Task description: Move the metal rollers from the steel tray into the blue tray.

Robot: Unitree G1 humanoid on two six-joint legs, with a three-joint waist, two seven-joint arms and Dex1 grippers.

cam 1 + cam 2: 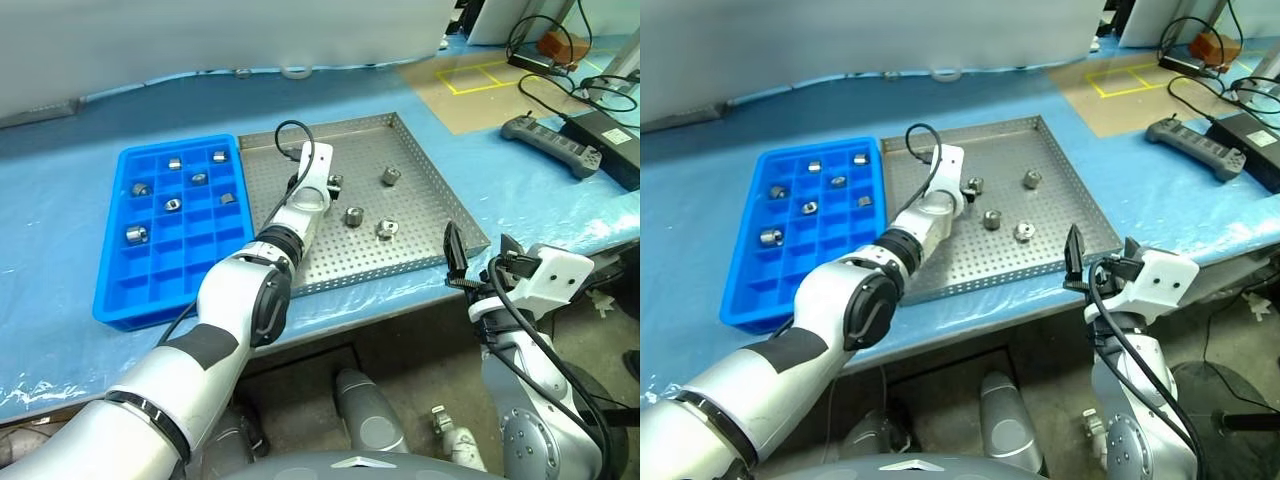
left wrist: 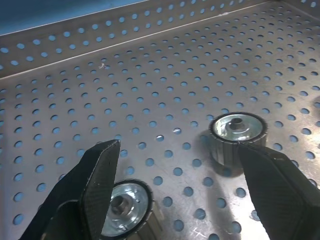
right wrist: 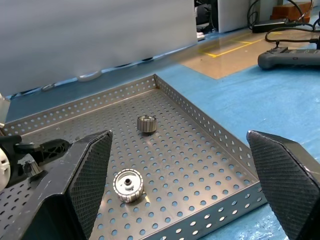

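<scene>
While you look down on the blue-covered table (image 1: 60, 220), you see the steel tray (image 1: 420, 175) lying flat with the blue tray (image 1: 110, 300) touching its left rim. Your left gripper (image 1: 333, 184) reaches over the steel tray's middle with its jaws spread wide and nothing between them; in the left wrist view one roller (image 2: 237, 135) stands just inside the far finger (image 2: 280, 190) and another (image 2: 125, 210) sits partly under the near finger (image 2: 95, 185). Your right gripper (image 1: 480, 255) hangs off the table's front edge, beside the steel tray's near right corner, jaws wide apart and empty. Four rollers (image 1: 353, 216) remain in the steel tray: one at the left fingertips, two in the middle, one (image 1: 391, 176) farther back. Seven rollers (image 1: 136, 235) sit singly in compartments of the blue tray.
</scene>
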